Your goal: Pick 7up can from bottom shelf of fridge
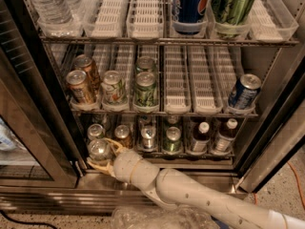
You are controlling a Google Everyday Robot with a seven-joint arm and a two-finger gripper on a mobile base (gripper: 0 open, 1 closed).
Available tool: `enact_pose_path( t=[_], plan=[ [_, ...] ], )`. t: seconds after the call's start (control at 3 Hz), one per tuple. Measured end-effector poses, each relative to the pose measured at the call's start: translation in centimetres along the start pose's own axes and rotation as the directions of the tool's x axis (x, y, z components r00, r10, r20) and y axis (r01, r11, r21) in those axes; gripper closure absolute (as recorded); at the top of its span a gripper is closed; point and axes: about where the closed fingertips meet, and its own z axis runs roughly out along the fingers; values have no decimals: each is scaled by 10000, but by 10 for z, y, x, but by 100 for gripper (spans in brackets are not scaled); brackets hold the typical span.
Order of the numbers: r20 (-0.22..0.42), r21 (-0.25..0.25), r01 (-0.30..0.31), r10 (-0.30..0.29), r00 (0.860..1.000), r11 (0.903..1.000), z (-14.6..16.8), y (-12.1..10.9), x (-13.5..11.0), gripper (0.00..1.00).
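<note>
The fridge fills the frame, its door open. The bottom shelf runs across the lower middle, dim, with cans and bottles in its lanes. The arm reaches in from the lower right toward the shelf's left end. There the gripper sits at the front rail, its jaws apparently closed on the 7up can, one above and to the right, one below and to the left. The can stands upright at the lower left, silver lid up, its long axis vertical and crosswise to the grip. Another silver-lidded can stands just behind it, and a copper-brown can is to its right. The clear way out looks to be toward the bottom of the frame.
</note>
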Motion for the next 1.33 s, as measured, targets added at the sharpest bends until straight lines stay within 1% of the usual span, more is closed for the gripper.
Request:
enact_pose_path(
  t=[0.33, 0.67, 1.0, 1.33],
  plan=[
    [-22, -780, -225, 224, 9997, 9967, -21, 15, -4, 100],
    [-103, -1057, -295, 286, 9995, 9940, -46, 29, -13, 100],
    [-248, -994, -309, 286, 9993, 9946, -71, 43, -20, 100],
    [-412, -755, -287, 256, 9988, 9967, -95, 56, -27, 100]
  ],
)
